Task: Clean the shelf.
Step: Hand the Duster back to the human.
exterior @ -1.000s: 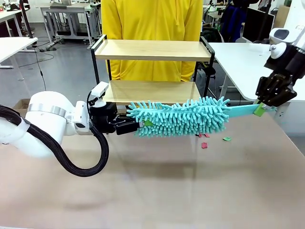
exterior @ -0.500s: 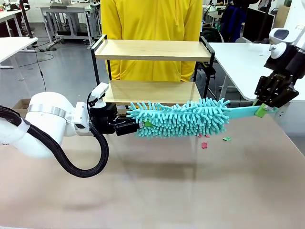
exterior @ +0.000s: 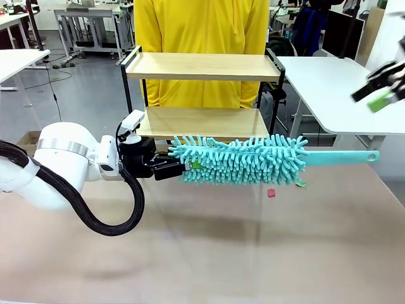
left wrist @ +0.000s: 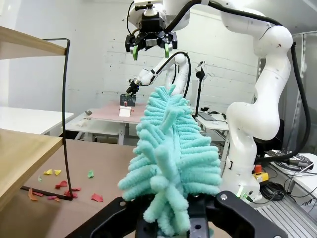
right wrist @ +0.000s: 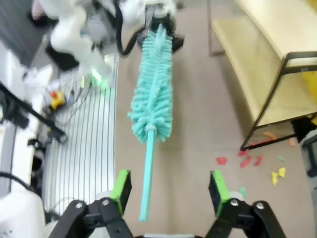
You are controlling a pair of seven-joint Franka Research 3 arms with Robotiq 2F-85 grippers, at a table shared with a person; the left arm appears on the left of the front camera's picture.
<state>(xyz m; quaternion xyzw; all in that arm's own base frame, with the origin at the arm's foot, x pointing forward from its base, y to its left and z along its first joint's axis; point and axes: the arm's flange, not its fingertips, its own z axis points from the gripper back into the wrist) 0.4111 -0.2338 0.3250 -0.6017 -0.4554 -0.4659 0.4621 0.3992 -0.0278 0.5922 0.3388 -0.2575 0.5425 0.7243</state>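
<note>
I see my left gripper (exterior: pixel 172 168) clamped shut on the fluffy tip of the teal duster (exterior: pixel 240 159), holding it level above the table (exterior: pixel 202 253). From the front camera the duster runs from nine o'clock toward three o'clock, its flat handle (exterior: pixel 345 156) sticking out free at the three o'clock end. My right gripper (exterior: pixel 381 88) is up at about two o'clock, blurred, apart from the handle. In its own wrist camera its green pads (right wrist: pixel 121 184) stand wide open, with the handle's end lying between them and touching neither.

The shelf (exterior: pixel 202 66) stands at twelve o'clock at the far edge of the table, just behind the duster, both wooden boards bare, and a person in a yellow top (exterior: pixel 201 28) stands right behind it. Small coloured scraps (exterior: pixel 271 192) lie on the table by the shelf's foot, seen from the front just below the right part of the duster's fluffy head.
</note>
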